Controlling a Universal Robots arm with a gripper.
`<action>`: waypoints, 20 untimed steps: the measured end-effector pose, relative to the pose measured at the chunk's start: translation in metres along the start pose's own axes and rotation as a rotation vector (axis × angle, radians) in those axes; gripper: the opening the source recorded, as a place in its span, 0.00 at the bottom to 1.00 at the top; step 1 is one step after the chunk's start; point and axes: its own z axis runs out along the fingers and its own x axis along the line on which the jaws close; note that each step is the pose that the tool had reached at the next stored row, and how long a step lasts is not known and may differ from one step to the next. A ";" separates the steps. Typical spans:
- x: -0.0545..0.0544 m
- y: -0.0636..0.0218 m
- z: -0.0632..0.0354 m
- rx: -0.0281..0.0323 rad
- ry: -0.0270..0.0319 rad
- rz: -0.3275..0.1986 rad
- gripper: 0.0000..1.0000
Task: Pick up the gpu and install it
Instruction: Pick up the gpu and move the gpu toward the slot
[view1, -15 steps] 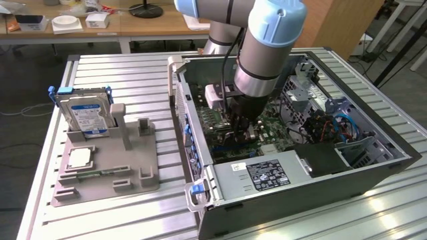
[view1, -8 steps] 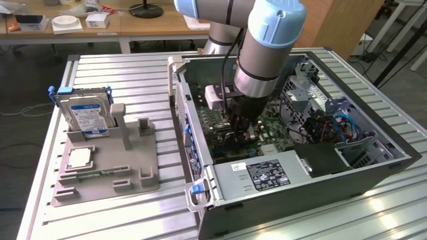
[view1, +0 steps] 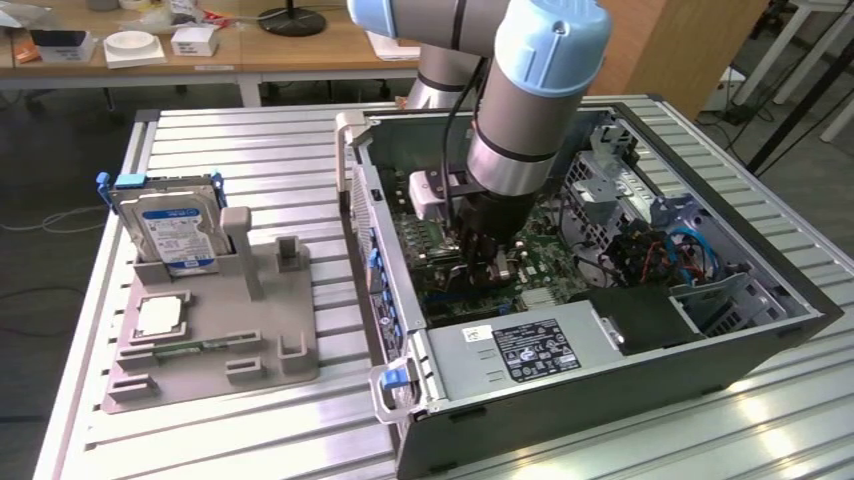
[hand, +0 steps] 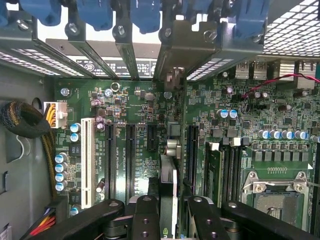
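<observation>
My gripper (hand: 171, 212) is deep inside the open computer case (view1: 747, 340), just above the green motherboard (hand: 140, 100). It is shut on the gpu (hand: 168, 175), a thin card seen edge-on between the two black fingers (hand: 145, 215). The card stands upright over the long black expansion slots (hand: 131, 155). Its silvery end bracket (hand: 187, 50) reaches the rear slot openings of the case. In the exterior view the gripper (view1: 487, 255) hangs below the arm's wrist, and the card is mostly hidden behind it.
A silver hard drive with a blue label (view1: 174, 230) stands in the grey parts holder (view1: 214, 340) at the exterior view's left, with a processor chip (view1: 160, 315) and a memory stick (view1: 187, 347). The power supply (view1: 527, 350), cable bundles (hand: 25, 120) and blue slot clips (hand: 95, 15) crowd the case.
</observation>
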 end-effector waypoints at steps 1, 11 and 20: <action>0.000 0.0001 0.0001 -0.0001 0.0001 0.000 0.27; 0.000 0.0021 0.0009 0.0012 0.0006 -0.001 0.27; 0.000 0.0029 0.0008 0.0000 -0.0004 0.000 0.28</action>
